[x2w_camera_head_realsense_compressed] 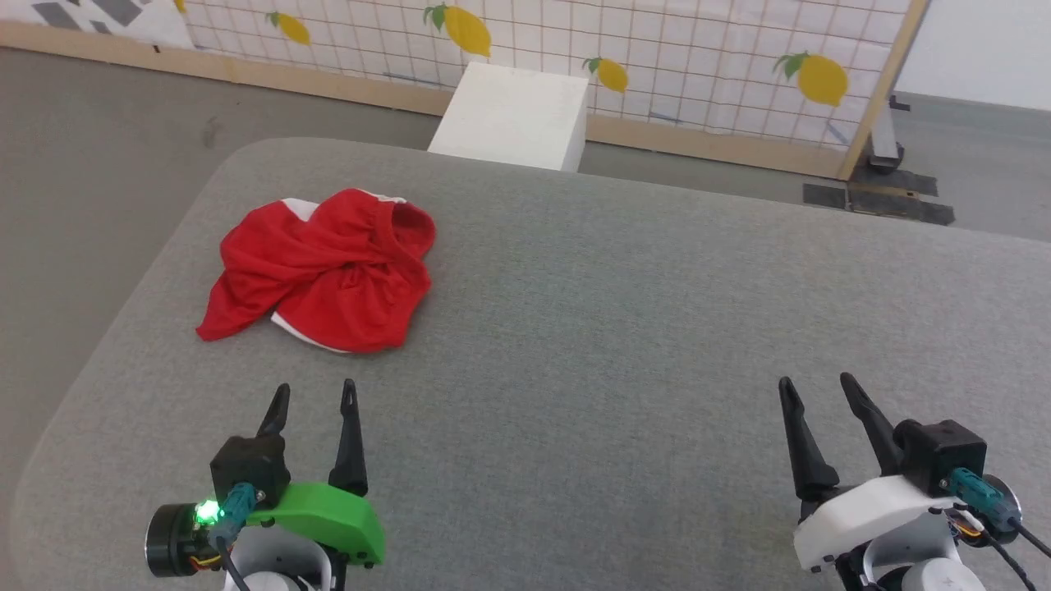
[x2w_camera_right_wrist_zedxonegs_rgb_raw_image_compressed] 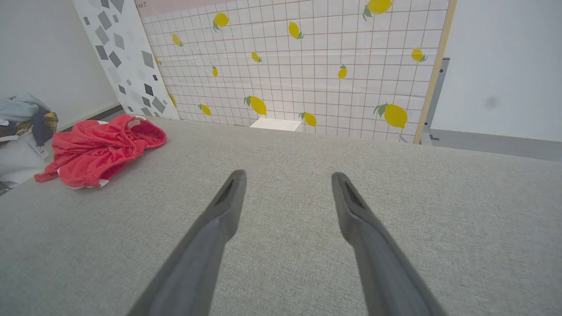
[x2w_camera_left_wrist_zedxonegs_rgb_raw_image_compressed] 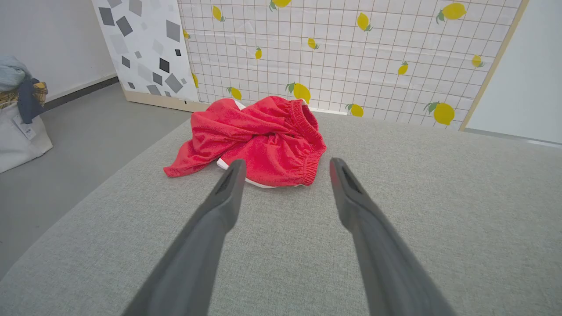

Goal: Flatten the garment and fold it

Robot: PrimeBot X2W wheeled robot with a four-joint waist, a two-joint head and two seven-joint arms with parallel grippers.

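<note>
Head view: one garment (x2w_camera_head_realsense_compressed: 324, 271), red with white trim, is recorded crumpled in a heap on the far left part of a grey woven-cloth table top (x2w_camera_head_realsense_compressed: 616, 328), a little ahead of the left gripper (x2w_camera_head_realsense_compressed: 316, 384) and untouched by it. Left gripper: fingers spread, nothing held. Right gripper (x2w_camera_head_realsense_compressed: 814, 379): fingers spread, nothing held, well apart from the garment. Backdrop: white grid panel (x2w_camera_head_realsense_compressed: 698, 49) printed with yellow lemons; white box (x2w_camera_head_realsense_compressed: 513, 115) set before it; grey floor (x2w_camera_head_realsense_compressed: 82, 123). Left wrist view: panel of grey shapes (x2w_camera_left_wrist_zedxonegs_rgb_raw_image_compressed: 145, 48); pale bag (x2w_camera_left_wrist_zedxonegs_rgb_raw_image_compressed: 17, 145) bearing a tag (x2w_camera_left_wrist_zedxonegs_rgb_raw_image_compressed: 24, 127), its print too small to be read.
</note>
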